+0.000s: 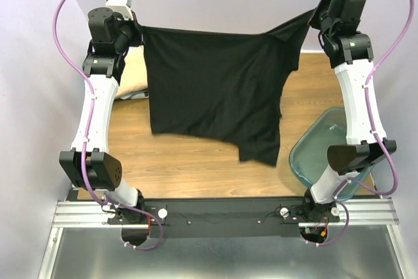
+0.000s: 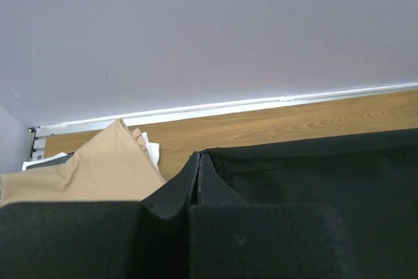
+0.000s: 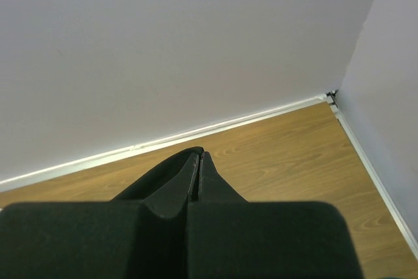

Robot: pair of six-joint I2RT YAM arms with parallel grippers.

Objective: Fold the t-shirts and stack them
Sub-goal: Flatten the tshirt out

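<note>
You have left gripper (image 1: 135, 31) and right gripper (image 1: 313, 17) each clamped on a corner of the black shirt (image 1: 215, 89), which spans crosswise between them

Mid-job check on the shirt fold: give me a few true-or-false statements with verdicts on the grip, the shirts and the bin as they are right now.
1. The left arm's fingers and the right arm's fingers are both shut on the plain black cloth t-shirt. True.
2. The black t-shirt lies folded flat on the table. False: it hangs spread out between the two arms, over the wooden table.
3. A tan cloth shirt lies on the table's left side. True.
4. The bin sits by the left arm. False: the clear teal plastic bin is on the right, near the right arm's base.
</note>
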